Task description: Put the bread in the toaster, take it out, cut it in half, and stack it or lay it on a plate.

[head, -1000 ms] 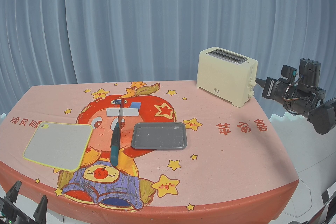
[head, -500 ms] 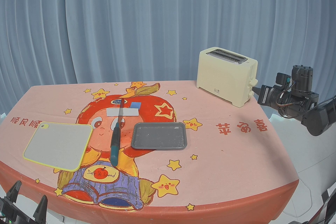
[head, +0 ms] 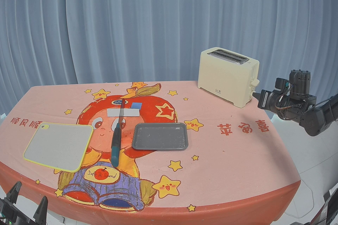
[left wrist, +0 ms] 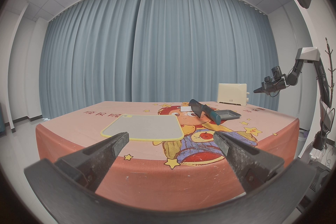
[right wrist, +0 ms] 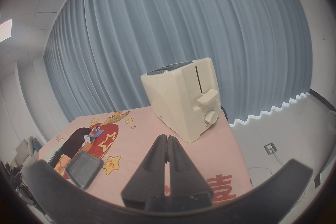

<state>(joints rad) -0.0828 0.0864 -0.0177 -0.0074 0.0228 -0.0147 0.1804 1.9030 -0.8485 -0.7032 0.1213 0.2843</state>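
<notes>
A cream toaster (head: 227, 76) stands at the table's back right, and the inside of its top slots is hidden. Its side lever (right wrist: 207, 97) sits low in its slot, above a round knob. My right gripper (head: 254, 94) is shut and holds nothing. It hovers just off the table's right edge, pointing at the toaster's lever side, a short way from it. A grey plate (head: 160, 136) lies mid-table. A teal-handled knife (head: 117, 137) lies to its left, beside the yellow-rimmed cutting board (head: 58, 146). My left gripper (left wrist: 171, 140) is open, low before the table's near left edge.
A white card (head: 123, 112) and a small blue piece (head: 136, 105) lie by the knife's blade. The patterned cloth hangs over the table's front edge (head: 176, 213). Bare cloth lies between the plate and the toaster. A grey curtain closes the back.
My right gripper has dropped lower and drawn slightly closer to the toaster's lever side. Nothing on the table and the left gripper have not moved.
</notes>
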